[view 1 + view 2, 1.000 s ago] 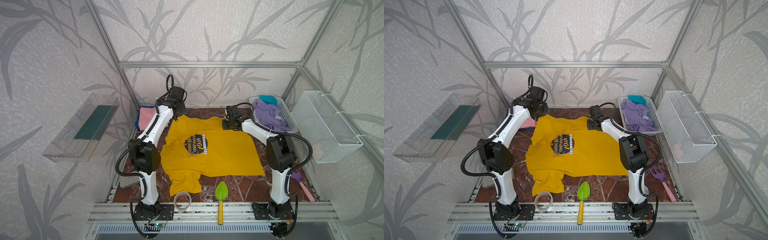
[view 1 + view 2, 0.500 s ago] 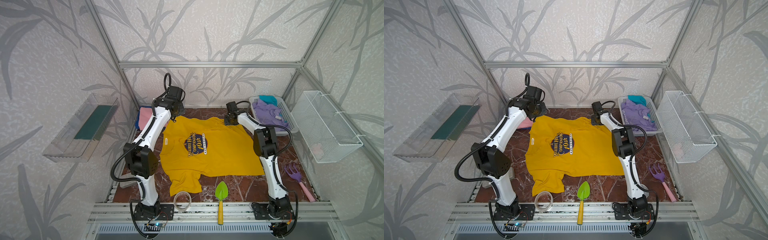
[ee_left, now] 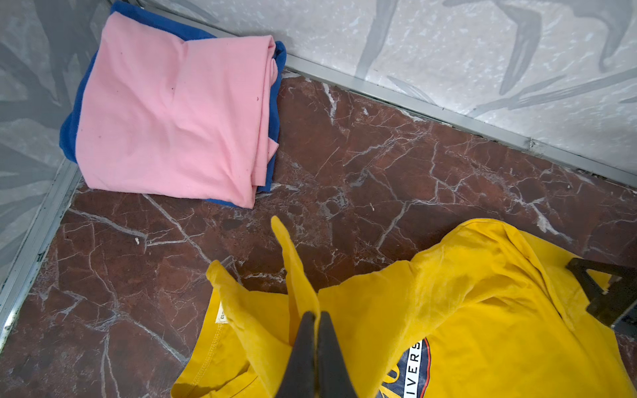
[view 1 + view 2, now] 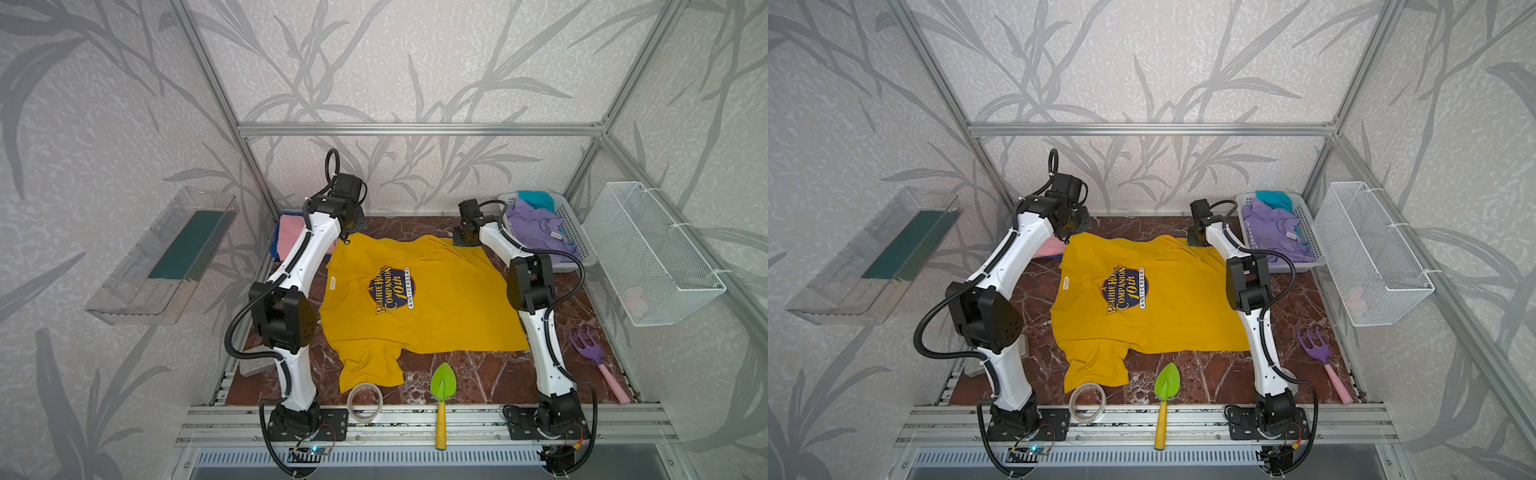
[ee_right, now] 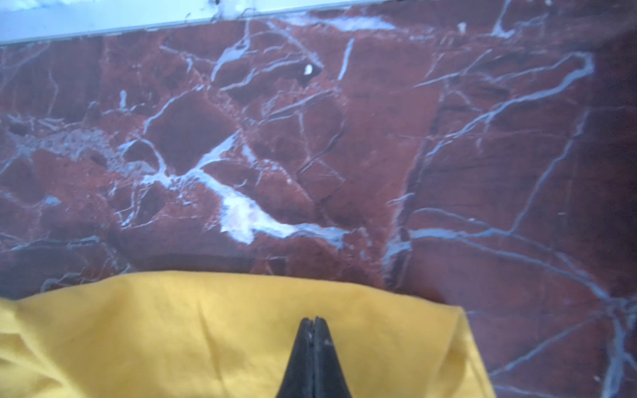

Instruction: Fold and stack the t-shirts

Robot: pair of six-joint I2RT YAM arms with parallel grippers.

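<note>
Left tool (image 3: 316,315): jaws pressed together on a pinch of the yellow t-shirt (image 4: 415,299), up by its far shoulder. A flap of cloth stands out past the tip.

Right tool (image 5: 313,320): jaws also together, tip on the far hem corner. We cannot tell if there is cloth in it, since the fabric lies smooth around it and any pinch would be hidden under the tip.

The shirt lies spread on the table (image 3: 379,155), print up. Its collar is toward the left arm and its hem toward the right arm. The near sleeve ends just beside the tape roll (image 4: 365,401) at the front.

Step in hand, as we read it: bring the far edge over toward the front for a lengthwise fold. To do it well, we lift both corners level and together. We keep the edge between them lightly taut so it does not sag. We carry it low across the print and lay it square on the near edge before letting go. The right pinch looks thin and may slip.

Beyond:
- A pink t-shirt (image 3: 172,110) lies folded on a blue t-shirt (image 3: 280,55) in the far left corner; that is the stack.
- A lavender t-shirt (image 4: 536,228) and a teal t-shirt (image 4: 536,199) sit in the basket (image 4: 573,224).
</note>
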